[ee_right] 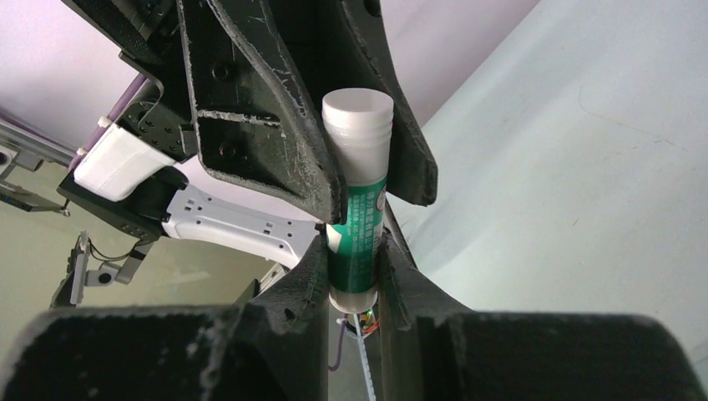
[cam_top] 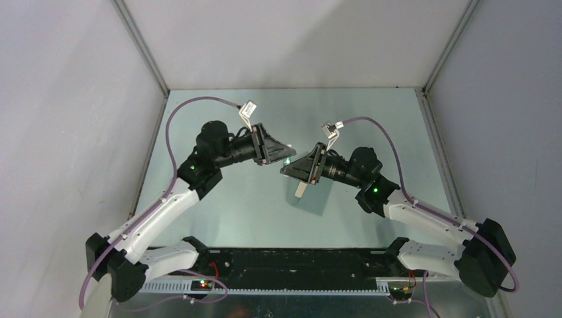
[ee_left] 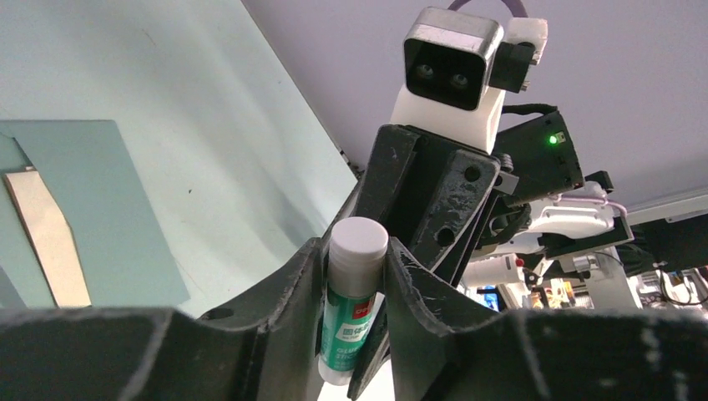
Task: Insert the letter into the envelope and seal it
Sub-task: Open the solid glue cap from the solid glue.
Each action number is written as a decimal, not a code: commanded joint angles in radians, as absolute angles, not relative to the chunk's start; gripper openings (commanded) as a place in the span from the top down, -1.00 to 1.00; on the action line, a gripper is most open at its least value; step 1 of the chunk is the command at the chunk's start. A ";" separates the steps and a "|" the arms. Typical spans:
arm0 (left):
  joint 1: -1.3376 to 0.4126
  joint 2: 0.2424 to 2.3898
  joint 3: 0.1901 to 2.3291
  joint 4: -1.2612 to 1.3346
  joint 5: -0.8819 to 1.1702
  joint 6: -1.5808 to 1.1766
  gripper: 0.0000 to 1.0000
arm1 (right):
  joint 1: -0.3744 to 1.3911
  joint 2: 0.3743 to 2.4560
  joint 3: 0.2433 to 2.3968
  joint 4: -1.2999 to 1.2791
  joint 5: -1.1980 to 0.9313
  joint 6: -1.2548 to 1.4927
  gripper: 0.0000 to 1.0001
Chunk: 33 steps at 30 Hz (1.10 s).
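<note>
Both grippers meet in mid-air over the table. A glue stick (ee_right: pixel 357 200) with a white cap and green body is held between them. My right gripper (ee_right: pixel 352 251) is shut on the bottom of its green body. My left gripper (ee_left: pixel 356 251) is closing round the white cap (ee_left: pixel 359 238). In the top view the left gripper (cam_top: pixel 289 158) and right gripper (cam_top: pixel 286 169) are tip to tip. The teal-grey envelope (ee_left: pixel 100 200) lies flat on the table below. A narrow strip of the tan letter (ee_left: pixel 46 238) (cam_top: pixel 301 191) shows against it, also seen under the right gripper.
The pale green tabletop (cam_top: pixel 238 205) is walled by grey panels at the back and on both sides. The arm bases and a black rail (cam_top: pixel 291 265) run along the near edge. Purple cables loop above both wrists.
</note>
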<state>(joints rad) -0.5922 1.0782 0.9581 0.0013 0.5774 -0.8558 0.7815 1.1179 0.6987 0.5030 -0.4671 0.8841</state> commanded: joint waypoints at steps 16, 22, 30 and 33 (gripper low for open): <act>-0.599 1.067 1.025 0.061 0.575 -0.872 0.35 | 0.787 1.134 0.751 0.457 -0.478 0.870 1.00; -0.599 1.071 1.031 0.047 0.578 -0.863 0.67 | 0.787 1.135 0.752 0.461 -0.471 0.871 1.00; -0.591 1.061 1.043 0.018 0.546 -0.848 0.38 | 0.787 1.137 0.751 0.402 -0.469 0.853 1.00; -0.588 1.066 1.050 0.020 0.555 -0.848 0.25 | 0.787 1.131 0.751 0.402 -0.464 0.851 1.00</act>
